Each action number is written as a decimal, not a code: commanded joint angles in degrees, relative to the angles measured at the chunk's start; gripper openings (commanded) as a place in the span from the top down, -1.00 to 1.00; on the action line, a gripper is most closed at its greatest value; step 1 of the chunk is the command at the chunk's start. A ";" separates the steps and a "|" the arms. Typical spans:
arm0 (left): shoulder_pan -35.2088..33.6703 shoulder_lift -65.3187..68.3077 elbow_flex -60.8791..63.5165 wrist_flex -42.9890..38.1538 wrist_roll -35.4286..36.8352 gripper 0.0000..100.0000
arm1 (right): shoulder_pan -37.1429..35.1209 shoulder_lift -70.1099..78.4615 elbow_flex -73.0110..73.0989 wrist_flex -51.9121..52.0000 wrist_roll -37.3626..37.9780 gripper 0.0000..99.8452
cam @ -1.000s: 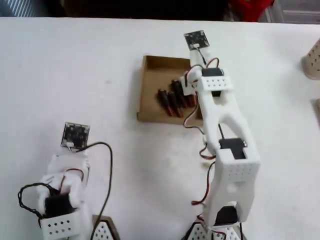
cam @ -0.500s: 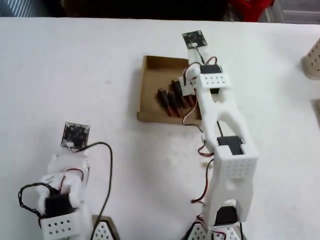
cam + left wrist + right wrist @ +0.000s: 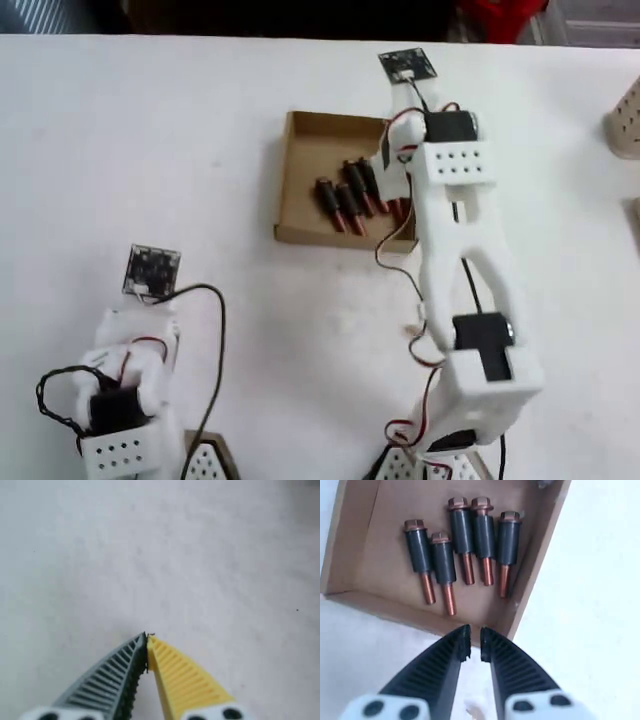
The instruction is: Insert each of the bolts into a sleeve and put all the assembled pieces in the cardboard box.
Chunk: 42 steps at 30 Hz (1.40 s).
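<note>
1. Here, the right gripper [image 3: 474, 639] has its two black fingers a little apart, with a narrow slit between them, and nothing is held there.
2. Just in front of its tips is the near wall of the cardboard box [image 3: 390, 605], close to a corner. This wall stands between the jaws and what is inside.
3. Beyond the wall, five assembled pieces [image 3: 461, 530] lie on the box floor. Each is a copper bolt in a black sleeve, with the head away from the jaws and the threaded end toward them. Three lie side by side straight ahead of the jaws, and two lie off to one side.
4. In the high view, the right arm [image 3: 450, 230] reaches over one side of the box and covers that edge. Its wires [image 3: 395, 260] hang beside it.
5. The left gripper [image 3: 147, 640] has its grey finger and its yellow finger pressed together at the tips, with nothing between them. Ahead of them lies the white table [image 3: 200, 555].
6. The left arm [image 3: 125, 400] is folded at the table's near edge, well apart from the box. A pale block with holes [image 3: 627, 120] stands at the table's edge beyond the right arm, far from both jaws.
</note>
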State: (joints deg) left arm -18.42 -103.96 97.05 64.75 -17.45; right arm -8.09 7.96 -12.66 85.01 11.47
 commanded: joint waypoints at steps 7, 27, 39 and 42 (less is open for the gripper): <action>0.66 -0.48 -0.09 -0.18 -0.44 0.95 | 0.40 -29.32 28.66 -6.99 0.53 0.97; 0.40 -0.57 -0.09 8.97 -0.18 0.95 | 0.48 -76.00 93.54 -42.42 0.70 0.97; 0.40 -0.57 -0.09 8.97 -0.18 0.95 | 0.31 -99.21 109.80 -41.10 0.70 0.97; 0.40 -0.57 -0.09 8.97 -0.18 0.95 | 0.13 -105.63 109.80 -31.25 1.05 0.97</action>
State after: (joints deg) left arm -18.42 -104.22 97.05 73.19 -17.45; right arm -8.00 -92.09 96.70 46.42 12.00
